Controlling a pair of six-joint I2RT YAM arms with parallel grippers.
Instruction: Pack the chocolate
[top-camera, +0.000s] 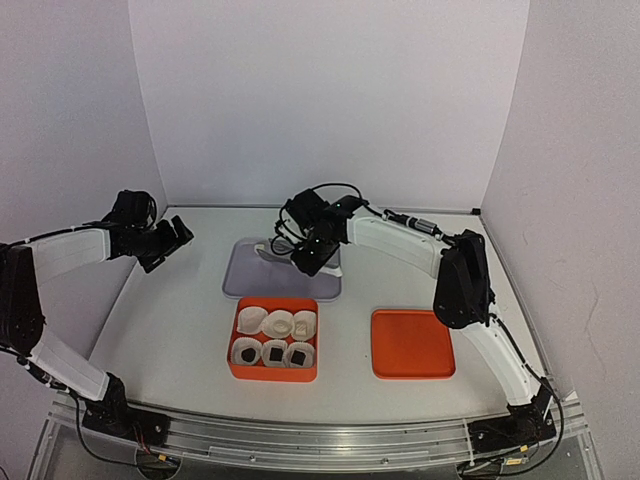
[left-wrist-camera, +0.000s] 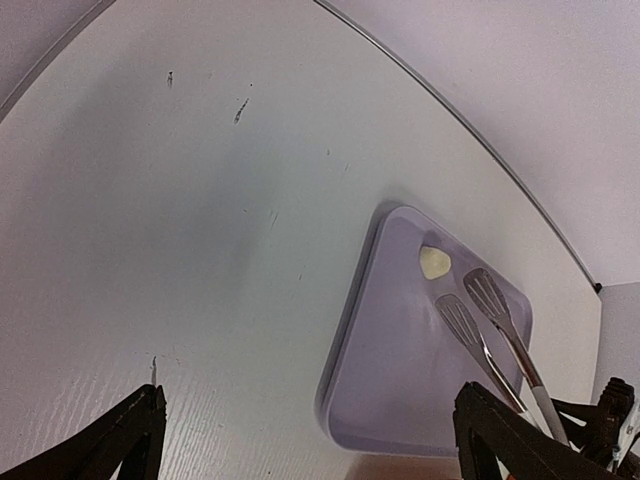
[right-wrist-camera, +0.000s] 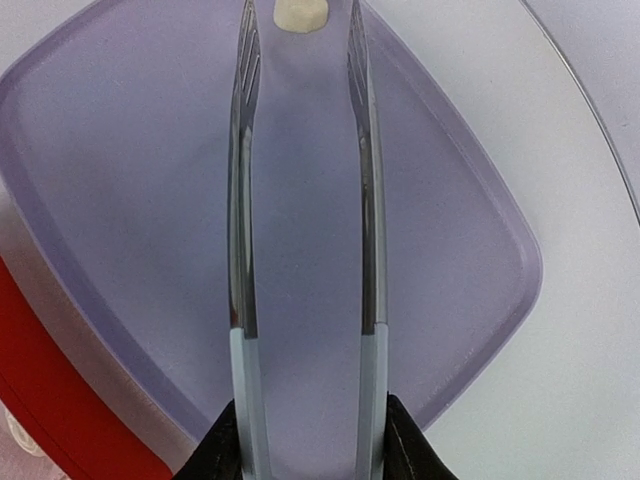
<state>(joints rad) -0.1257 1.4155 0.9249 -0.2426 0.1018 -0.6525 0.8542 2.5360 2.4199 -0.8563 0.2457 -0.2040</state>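
Over a lavender plastic tray (left-wrist-camera: 400, 380) at mid-table, the right gripper (top-camera: 318, 252) clasped slotted steel tongs (left-wrist-camera: 465, 322), their tips parted just short of one cream-white chocolate chunk (left-wrist-camera: 434, 263) lying on the tray. Three dark chocolate chunks (top-camera: 273, 353) sat in white crinkled paper cups (top-camera: 278, 322) inside an orange box (top-camera: 273, 373). The left gripper (top-camera: 172, 240) hung wide open, well apart.
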